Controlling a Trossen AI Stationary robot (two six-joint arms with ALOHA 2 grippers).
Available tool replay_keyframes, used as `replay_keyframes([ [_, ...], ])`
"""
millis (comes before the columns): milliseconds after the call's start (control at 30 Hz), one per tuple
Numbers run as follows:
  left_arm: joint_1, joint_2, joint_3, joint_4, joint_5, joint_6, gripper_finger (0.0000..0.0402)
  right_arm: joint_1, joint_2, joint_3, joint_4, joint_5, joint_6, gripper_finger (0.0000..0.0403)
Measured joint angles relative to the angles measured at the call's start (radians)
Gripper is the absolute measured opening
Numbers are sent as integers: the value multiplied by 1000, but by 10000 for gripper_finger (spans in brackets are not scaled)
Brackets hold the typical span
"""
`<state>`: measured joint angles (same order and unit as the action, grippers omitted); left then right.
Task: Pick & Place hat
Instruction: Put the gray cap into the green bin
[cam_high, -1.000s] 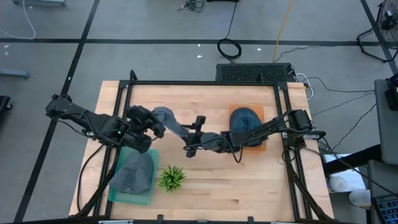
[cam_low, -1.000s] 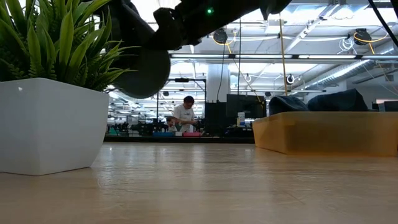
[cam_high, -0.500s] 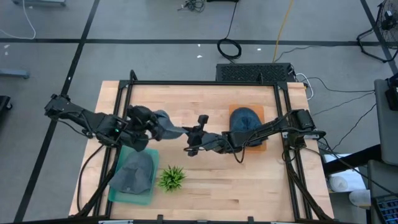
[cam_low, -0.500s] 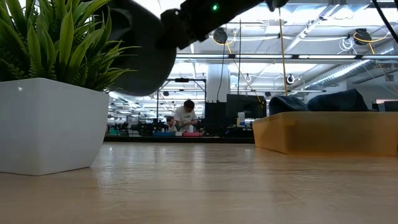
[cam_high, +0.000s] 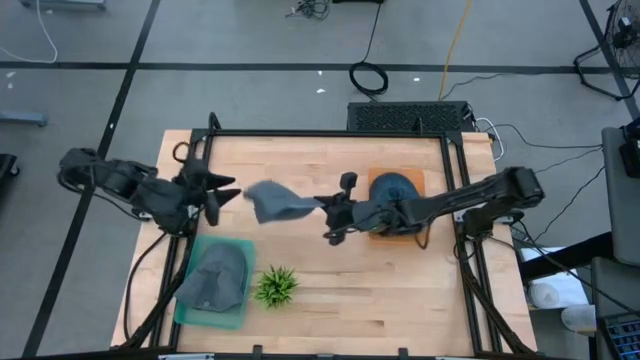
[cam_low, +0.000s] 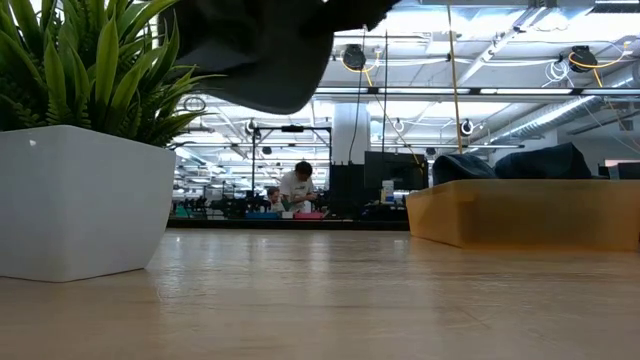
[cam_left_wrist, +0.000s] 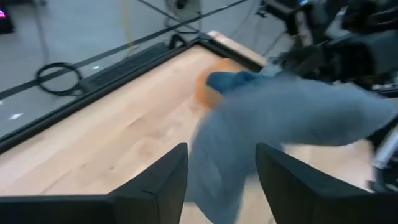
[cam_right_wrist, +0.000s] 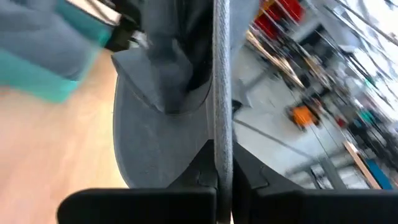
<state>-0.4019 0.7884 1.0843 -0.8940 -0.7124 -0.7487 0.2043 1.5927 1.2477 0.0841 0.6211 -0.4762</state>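
Two arms are shown at the close of a hand-over above the table (cam_high: 330, 290). A second ago the left gripper (cam_high: 222, 191) held the grey hat (cam_high: 275, 201) near the teal tray (cam_high: 190, 310), while the right gripper (cam_high: 328, 209) stood open just beside the brim. Now the left gripper has drawn back toward its own side, its jaws parted and holding nothing; the left wrist view shows the hat hanging free beyond the two dark fingers (cam_left_wrist: 155, 186). The right gripper's jaws are closed on one edge of the hat, which hangs in the air between the two arms, clear of the table, and fills the top of the low view above the potted plant (cam_low: 85, 140). A second grey hat (cam_high: 217, 277) lies in the teal tray; a blue hat (cam_high: 392, 188) rests on the orange tray (cam_high: 418, 180). Judged from this, custody has passed to the right arm, and placing remains, probably toward the orange tray.
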Motion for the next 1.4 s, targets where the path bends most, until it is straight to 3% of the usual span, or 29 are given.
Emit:
replay_keyframes([
  [233, 0, -51, 0, 95, 81, 116, 208, 1, -140, -176, 84, -84, -136, 0],
  [567, 0, -39, 0, 165, 129, 134, 189, 1, -195, -357, 749, -450, -442, 0],
  [800, 2, -31, 0, 273, 221, 127, 178, -6, -194, -359, 963, -726, -460, 0],
  [967, 19, -30, 0, 443, 345, 108, 170, -8, -193, -359, 1064, -843, -455, 0],
  [1300, 73, 55, 0, 710, 439, 89, 183, -8, -167, -235, 1071, -1044, -486, 0],
  [1400, 98, 90, 0, 780, 534, 101, 190, -11, -150, -176, 1048, -1099, -483, 0],
])
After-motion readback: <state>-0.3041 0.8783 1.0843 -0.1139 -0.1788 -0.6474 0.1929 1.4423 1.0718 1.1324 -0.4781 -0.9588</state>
